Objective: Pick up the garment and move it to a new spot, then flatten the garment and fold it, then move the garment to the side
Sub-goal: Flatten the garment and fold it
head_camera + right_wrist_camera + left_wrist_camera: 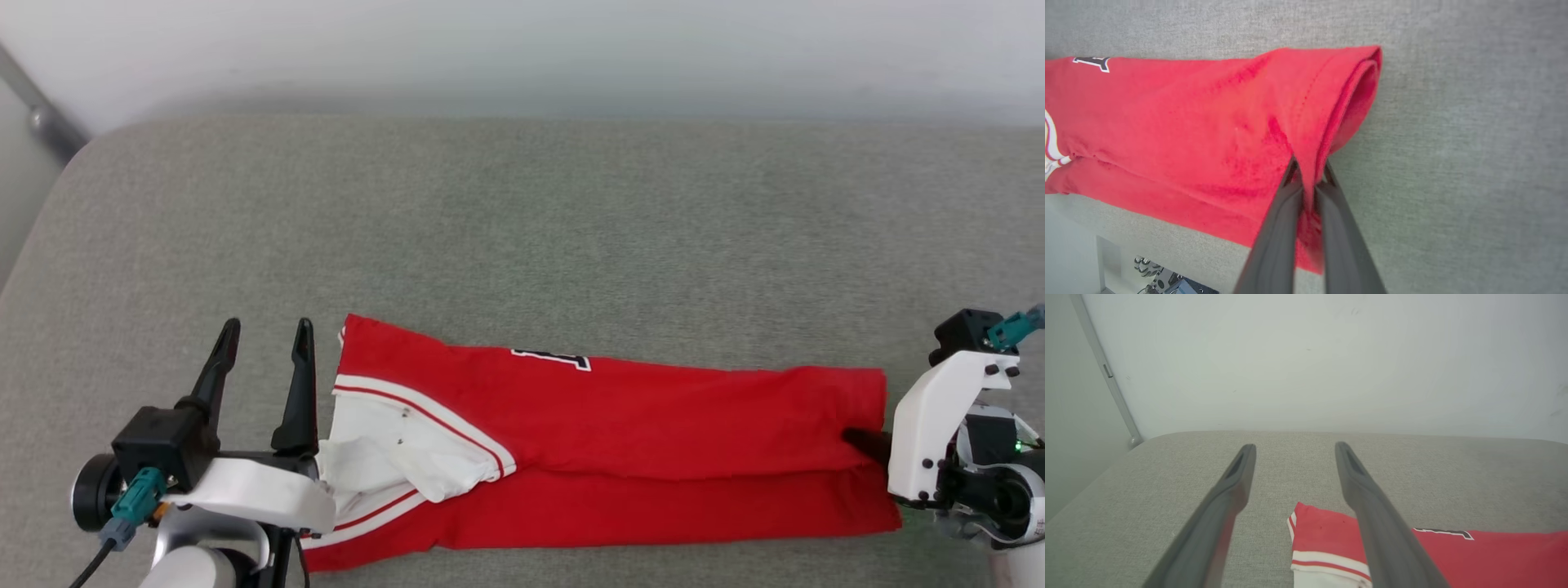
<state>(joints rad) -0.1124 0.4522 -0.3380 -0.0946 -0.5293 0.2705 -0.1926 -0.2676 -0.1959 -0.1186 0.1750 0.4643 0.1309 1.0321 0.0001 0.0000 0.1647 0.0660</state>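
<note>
The red garment (620, 441) lies folded lengthwise into a long strip near the front of the grey cushion. Its white sleeve with striped trim (392, 457) bunches at the left end, and a bit of black print (551, 357) peeks out at the far fold. My left gripper (265, 339) stands open just left of the sleeve end, with nothing between its fingers (1367, 498). My right gripper (1308, 169) is shut on the garment (1208, 130) at its right hem, the red cloth pinched between both fingers. In the head view its dark tip (865, 441) touches the hem.
A grey fabric cushion (522, 220) stretches wide behind the garment, up to a pale wall (522, 49). A grey metal bar (41, 114) runs down at the far left corner. The cushion's front edge and some gear below it (1163, 279) show in the right wrist view.
</note>
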